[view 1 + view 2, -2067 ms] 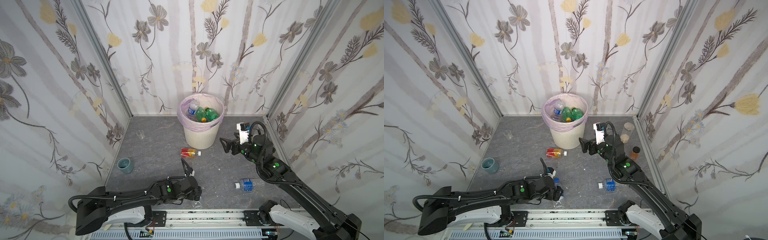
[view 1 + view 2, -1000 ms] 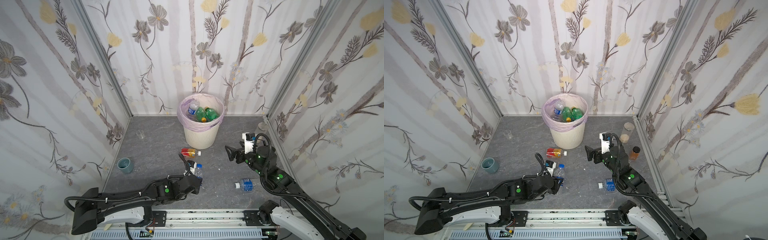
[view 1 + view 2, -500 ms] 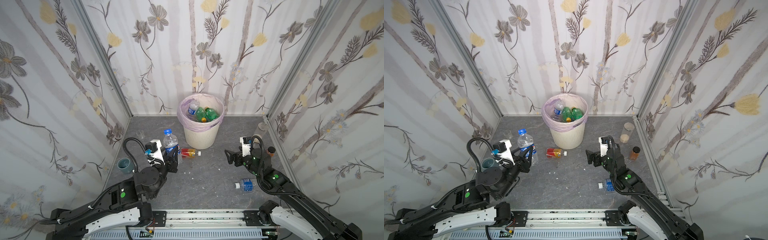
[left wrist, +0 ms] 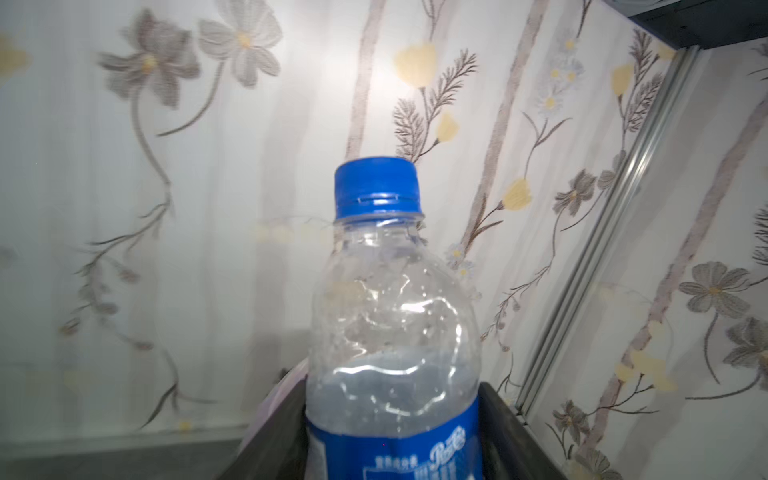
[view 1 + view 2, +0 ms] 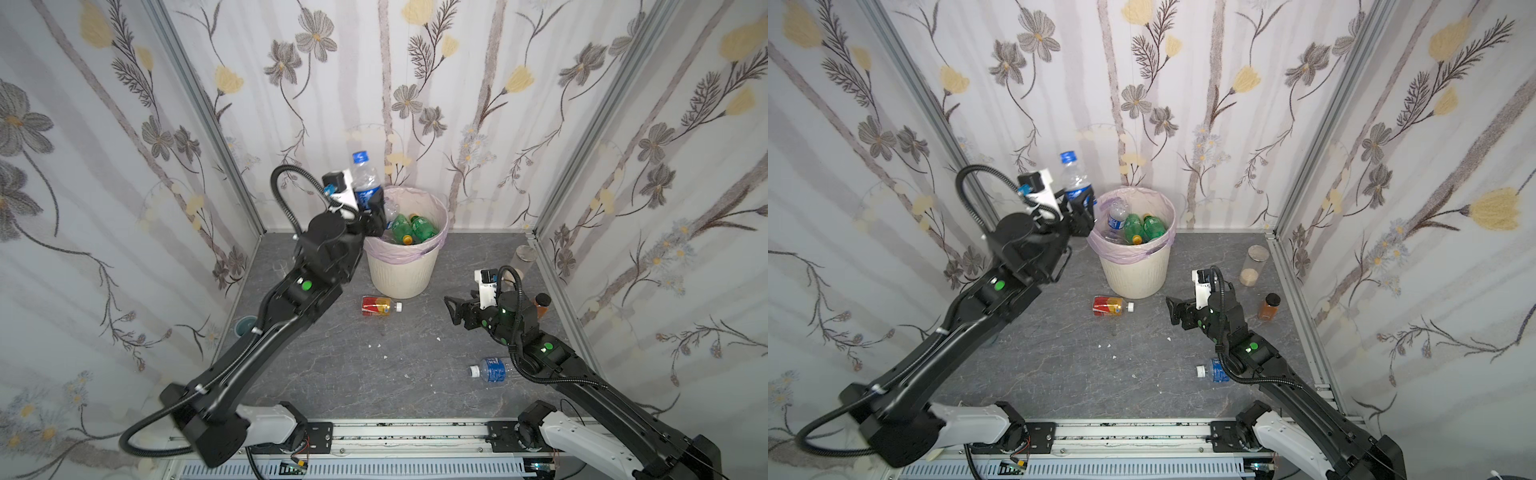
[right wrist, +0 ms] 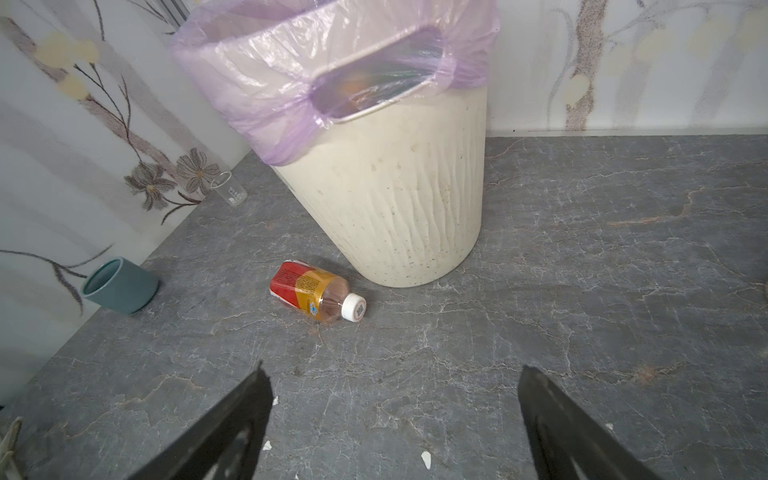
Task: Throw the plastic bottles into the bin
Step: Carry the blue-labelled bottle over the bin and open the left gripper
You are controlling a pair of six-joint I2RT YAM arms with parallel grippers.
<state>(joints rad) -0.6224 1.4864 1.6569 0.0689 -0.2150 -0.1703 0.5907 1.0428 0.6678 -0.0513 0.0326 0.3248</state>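
Your left gripper [image 5: 372, 208] hangs at the left rim of the bin [image 5: 401, 274]. A blue-capped clear bottle [image 5: 365, 183] stands upright between its jaws, and they grip it. Green bottles [image 5: 417, 226] lie inside the bin. Your right gripper [image 5: 452, 310] is spread wide over open floor [image 5: 332, 374], right of the red-and-yellow bottle [image 5: 376, 306], which lies just near of the bin. A blue-labelled bottle [image 5: 490, 369] lies at near right.
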